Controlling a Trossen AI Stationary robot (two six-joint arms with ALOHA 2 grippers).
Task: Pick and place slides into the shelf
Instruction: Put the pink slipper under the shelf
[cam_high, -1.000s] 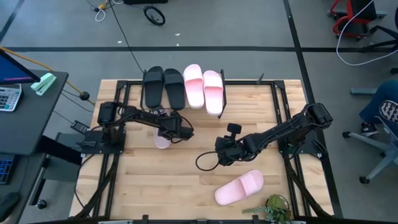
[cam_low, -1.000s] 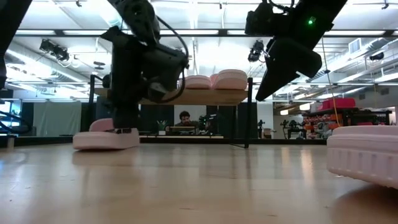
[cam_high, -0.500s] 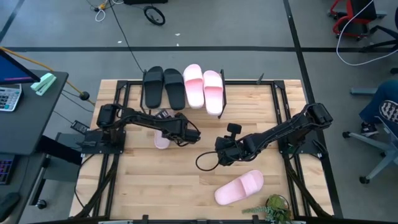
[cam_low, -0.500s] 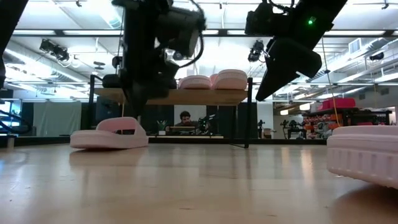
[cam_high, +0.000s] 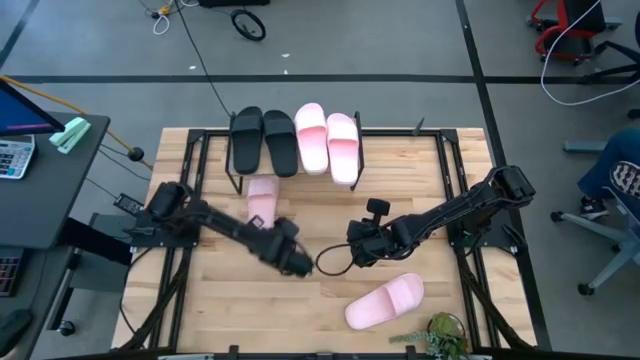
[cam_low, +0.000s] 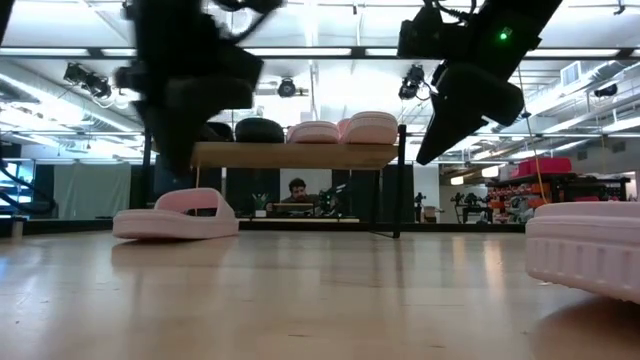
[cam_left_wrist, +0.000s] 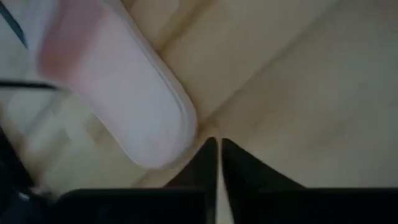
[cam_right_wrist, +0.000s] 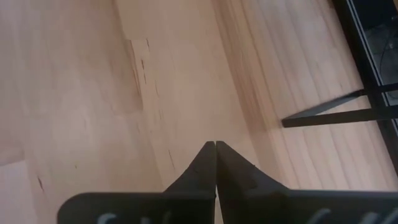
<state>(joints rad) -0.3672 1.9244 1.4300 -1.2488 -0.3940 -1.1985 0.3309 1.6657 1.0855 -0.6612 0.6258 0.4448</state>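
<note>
One pale pink slide (cam_high: 262, 200) lies sole-down on the table just in front of the shelf (cam_high: 420, 131), and it also shows in the low view (cam_low: 178, 214) and the left wrist view (cam_left_wrist: 118, 93). Two black slides (cam_high: 262, 140) and two pink slides (cam_high: 327, 142) rest on the shelf's top board (cam_low: 295, 155). Another pink slide (cam_high: 385, 302) lies near the table's near edge. My left gripper (cam_high: 297, 264) is shut, off the table, near and right of the first slide; its fingertips (cam_left_wrist: 217, 142) touch nothing. My right gripper (cam_high: 356, 250) hangs shut over the table's middle (cam_right_wrist: 215, 144).
A small potted plant (cam_high: 445, 332) stands at the near edge beside the pink slide (cam_low: 585, 250). A black cable (cam_high: 330, 262) loops in the air between the grippers. Bare wood (cam_high: 220, 300) lies toward the near left. A person's shoe (cam_high: 622, 178) shows at the right.
My left gripper has lifted off the pink slide in front of the shelf and swung toward the table's near edge and to the right. The slide stays lying flat on the table, its strap now uncovered. My right arm has kept still.
</note>
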